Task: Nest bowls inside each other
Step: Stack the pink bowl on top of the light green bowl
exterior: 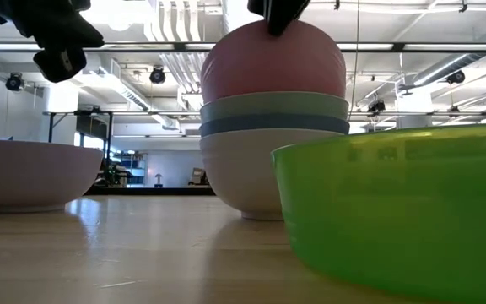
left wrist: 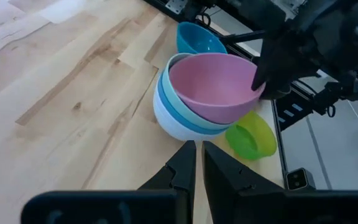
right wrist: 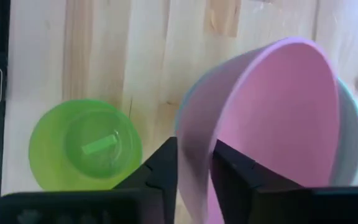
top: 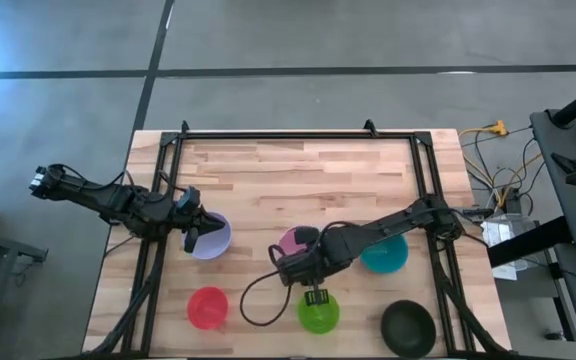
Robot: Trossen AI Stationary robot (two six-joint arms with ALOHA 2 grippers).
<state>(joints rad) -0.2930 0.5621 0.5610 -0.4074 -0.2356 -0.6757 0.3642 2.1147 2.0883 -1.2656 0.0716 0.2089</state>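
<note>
A stack of bowls stands mid-table: white (left wrist: 173,124) at the bottom, then blue (exterior: 268,125), then pale green (exterior: 272,105). The pink bowl (left wrist: 213,84) sits tilted in the pale green one. My right gripper (right wrist: 196,165) comes down onto the pink bowl's rim, its fingers open, one on each side of the wall. My left gripper (left wrist: 199,163) hangs shut and empty above the table's left part, beside the lavender bowl (top: 213,238), which rests on its base. My right gripper has one finger inside and one outside the pink bowl's wall at the rim (right wrist: 197,134), coming steeply from above. The gap is wider than the wall; whether either finger touches it I cannot tell. The bowl rests tilted in the stack.
Loose bowls stand around: teal (top: 383,255) right of the stack, bright green (top: 318,312) just in front of it, red (top: 207,307) at front left, black (top: 408,327) at front right. Black frame rails (top: 298,135) run along the table's edges.
</note>
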